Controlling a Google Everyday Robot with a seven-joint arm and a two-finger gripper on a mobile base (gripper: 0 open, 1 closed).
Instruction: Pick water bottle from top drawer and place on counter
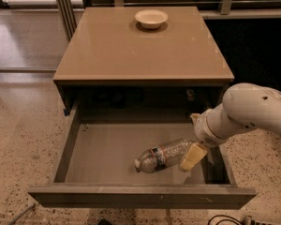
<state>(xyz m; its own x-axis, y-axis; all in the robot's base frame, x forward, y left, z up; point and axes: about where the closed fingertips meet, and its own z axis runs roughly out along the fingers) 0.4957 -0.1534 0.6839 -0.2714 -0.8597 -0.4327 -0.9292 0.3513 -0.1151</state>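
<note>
The water bottle [162,156] lies on its side on the floor of the open top drawer [103,153], right of centre, with its white cap pointing left. My gripper [193,143] is down in the drawer at the bottle's base end. One tan finger [193,157] shows in front of the bottle and the other tip shows behind it. The jaws stand open around the base end. The bottle rests on the drawer floor. The tan-brown counter [131,50] is the cabinet top above the drawer.
A small white bowl [151,18] sits at the back middle of the counter. The drawer's front panel [140,197] and right side wall [222,161] are close to my arm. Speckled floor lies on both sides of the cabinet.
</note>
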